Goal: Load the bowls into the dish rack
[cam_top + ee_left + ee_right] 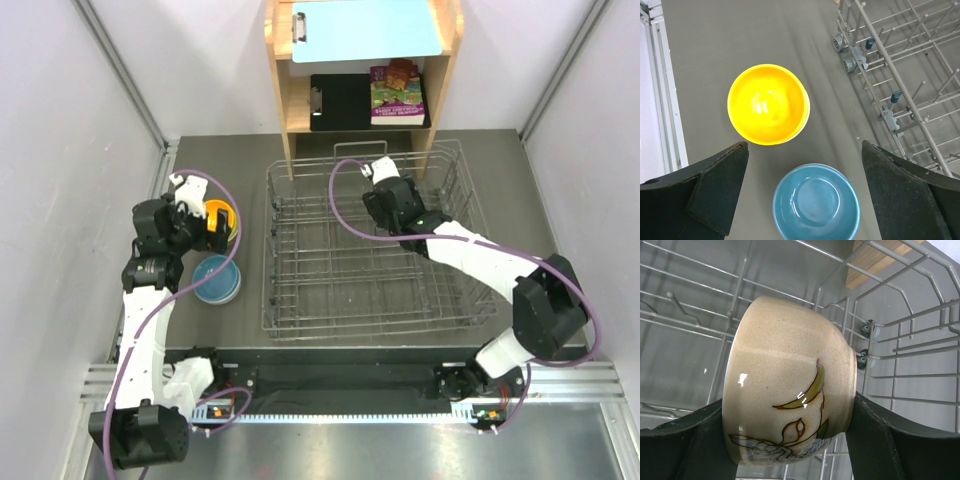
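A: What does the right gripper (790, 405) have?

B: A beige bowl (790, 365), clamped between its two fingers (685, 450). The bowl is on its side, mouth toward the left finger and foot against the right one. A leaf-and-flower drawing shows on its wall.

A: Where is that bowl?

B: Over the rack (370, 328), toward the far side and about mid-width. Wires and prongs run behind it in the wrist view. Whether it touches any wire cannot be told.

A: And the left gripper (802, 145)?

B: Its jaws are spread wide with nothing held. It hangs over the table (210, 160), left of the rack, looking down at a slant.

A: At what?

B: Two bowls, both mouth up on the table. The orange bowl (767, 104) sits farther from the arm's base and the blue bowl (816, 202) sits nearer. In the wrist view the blue one lies between the two fingers, lower than them and untouched. A thin strip of table shows between the two bowls. A pale rim peeks out under the orange bowl's right edge, but what it belongs to is unclear.

A: How do they sit to the rack?

B: Near its left wall, apart from it.

A: And beyond the rack?

B: A wooden shelf (285, 100) stands at the far edge. It has a light-blue clipboard (365, 28) on top, and a black clipboard (338, 102) and a colourful booklet (397, 92) on the level below.
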Action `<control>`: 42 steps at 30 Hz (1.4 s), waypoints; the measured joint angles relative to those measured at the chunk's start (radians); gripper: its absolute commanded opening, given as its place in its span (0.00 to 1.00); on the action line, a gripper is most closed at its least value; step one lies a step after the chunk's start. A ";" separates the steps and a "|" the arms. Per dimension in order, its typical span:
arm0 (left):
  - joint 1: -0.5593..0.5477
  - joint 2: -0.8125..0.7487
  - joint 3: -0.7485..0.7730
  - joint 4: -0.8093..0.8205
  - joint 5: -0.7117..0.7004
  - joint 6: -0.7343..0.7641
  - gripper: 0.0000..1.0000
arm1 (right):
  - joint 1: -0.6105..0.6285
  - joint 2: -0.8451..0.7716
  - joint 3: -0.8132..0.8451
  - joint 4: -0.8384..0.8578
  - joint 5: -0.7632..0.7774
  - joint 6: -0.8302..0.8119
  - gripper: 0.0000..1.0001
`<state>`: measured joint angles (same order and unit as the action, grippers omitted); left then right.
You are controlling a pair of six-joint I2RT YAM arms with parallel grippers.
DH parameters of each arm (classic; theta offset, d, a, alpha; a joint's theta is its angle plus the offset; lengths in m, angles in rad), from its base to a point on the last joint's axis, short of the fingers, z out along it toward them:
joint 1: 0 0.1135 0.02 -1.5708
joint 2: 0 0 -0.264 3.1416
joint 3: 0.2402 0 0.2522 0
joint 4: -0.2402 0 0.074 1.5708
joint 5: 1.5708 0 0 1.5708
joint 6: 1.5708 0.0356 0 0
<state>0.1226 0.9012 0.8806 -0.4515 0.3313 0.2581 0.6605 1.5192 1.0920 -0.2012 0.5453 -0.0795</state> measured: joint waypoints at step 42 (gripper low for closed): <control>0.008 -0.001 -0.032 -0.003 0.004 0.007 0.99 | 0.026 0.075 0.013 0.015 0.000 -0.047 1.00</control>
<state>0.1310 0.9005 0.8486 -0.4541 0.3355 0.2649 0.6868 1.5944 1.1053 -0.1864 0.5449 -0.1265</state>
